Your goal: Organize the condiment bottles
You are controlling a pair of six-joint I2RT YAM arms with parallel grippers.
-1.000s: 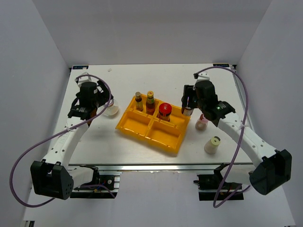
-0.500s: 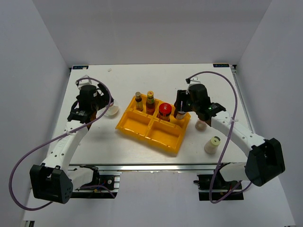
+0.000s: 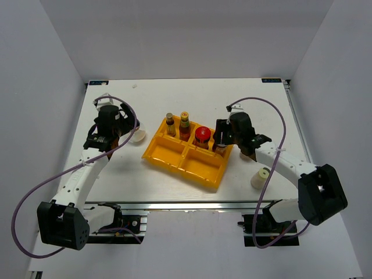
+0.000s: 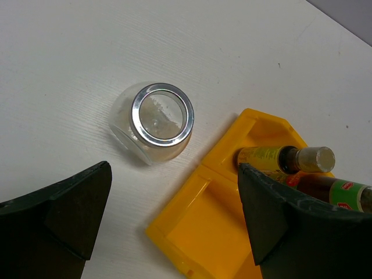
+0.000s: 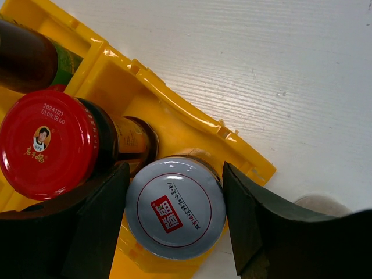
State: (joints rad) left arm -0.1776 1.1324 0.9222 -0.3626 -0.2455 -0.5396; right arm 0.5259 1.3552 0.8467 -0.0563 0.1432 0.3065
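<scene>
Two right pincer fingers (image 5: pixel 96 226) clasp the silver-lidded jar (image 5: pixel 175 206), seen best wrist-side.

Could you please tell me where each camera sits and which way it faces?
Top external: above and behind, looking down on white table, yellow four-compartment tray; left arm, right arm show.
Left wrist: looks down at a clear silver-rimmed glass jar; open left gripper frames it.
Right wrist: looks down at a silver-lidded jar held by the right gripper.
Shared: all show the tray.

A yellow four-compartment tray (image 3: pixel 167 153) is set askew at the middle of the white table (image 3: pixel 192 96), which is enclosed by pale walls (image 3: pixel 174 35).
</scene>
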